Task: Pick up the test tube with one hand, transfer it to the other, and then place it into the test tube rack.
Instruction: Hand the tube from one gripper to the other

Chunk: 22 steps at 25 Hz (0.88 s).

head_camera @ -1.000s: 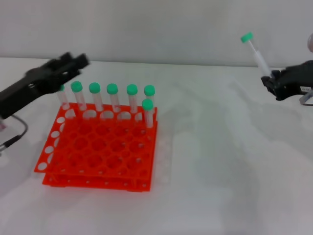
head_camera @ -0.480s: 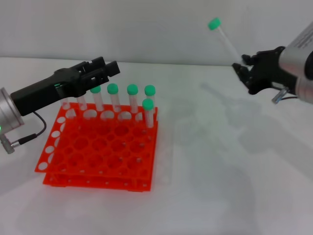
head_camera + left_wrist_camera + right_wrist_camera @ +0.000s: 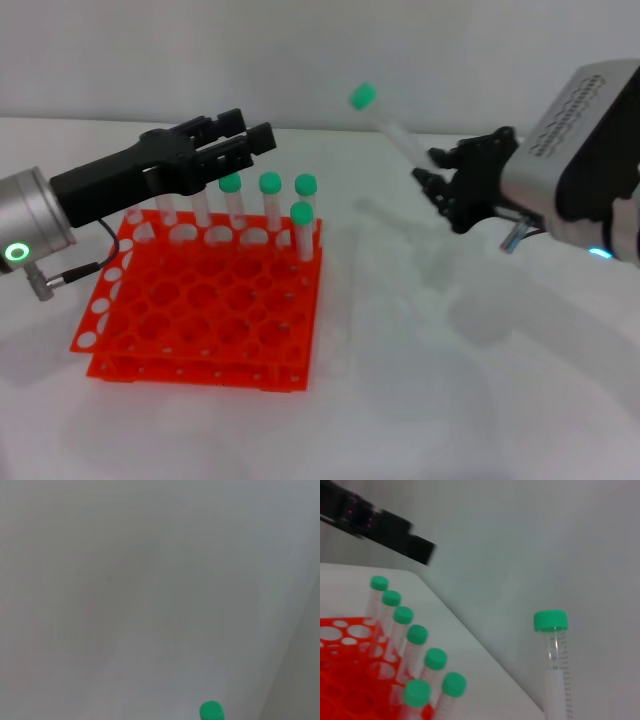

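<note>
My right gripper, blue-lit with a white grille housing, is shut on the lower end of the test tube. The tube tilts up and to the left, green cap on top. It also shows in the right wrist view, and its cap shows in the left wrist view. My left gripper, on the green-ring wrist, is open and empty above the back row of the orange-red rack. A gap of about a hand's width lies between the left fingertips and the tube.
Several green-capped tubes stand in the rack's back row, one more in the second row at the right. They also show in the right wrist view. A grey wall stands behind the white table.
My right gripper has carried the tube leftward toward the middle. My left gripper has reached rightward over the rack's back row, and the gap between the two has shrunk.
</note>
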Each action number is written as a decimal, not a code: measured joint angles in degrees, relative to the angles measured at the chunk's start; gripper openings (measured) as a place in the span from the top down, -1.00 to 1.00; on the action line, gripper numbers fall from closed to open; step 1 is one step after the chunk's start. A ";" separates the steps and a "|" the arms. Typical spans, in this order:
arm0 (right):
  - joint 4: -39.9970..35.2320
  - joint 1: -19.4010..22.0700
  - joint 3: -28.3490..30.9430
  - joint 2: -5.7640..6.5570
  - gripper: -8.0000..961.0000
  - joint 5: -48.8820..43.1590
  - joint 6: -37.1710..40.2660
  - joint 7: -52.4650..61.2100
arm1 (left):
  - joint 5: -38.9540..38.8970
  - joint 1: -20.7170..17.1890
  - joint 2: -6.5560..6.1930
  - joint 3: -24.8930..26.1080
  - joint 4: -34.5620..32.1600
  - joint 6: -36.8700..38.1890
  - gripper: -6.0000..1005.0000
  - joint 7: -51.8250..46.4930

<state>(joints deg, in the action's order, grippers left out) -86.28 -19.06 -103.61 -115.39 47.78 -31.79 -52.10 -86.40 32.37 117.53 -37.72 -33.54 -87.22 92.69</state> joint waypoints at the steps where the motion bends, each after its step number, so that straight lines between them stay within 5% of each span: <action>1: -0.42 -0.04 -0.64 -0.01 0.59 0.01 -0.03 0.04 | 0.37 0.33 0.05 -0.01 -0.01 0.12 -0.27 0.00; 22: -2.92 -2.16 -5.55 -0.19 0.59 -0.27 -0.91 1.35 | 1.38 3.64 1.45 -5.15 0.18 4.61 -0.26 0.76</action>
<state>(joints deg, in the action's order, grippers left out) -89.21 -21.22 -109.16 -115.58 47.51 -32.69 -50.76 -85.02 36.01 118.98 -42.86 -33.36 -82.61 93.45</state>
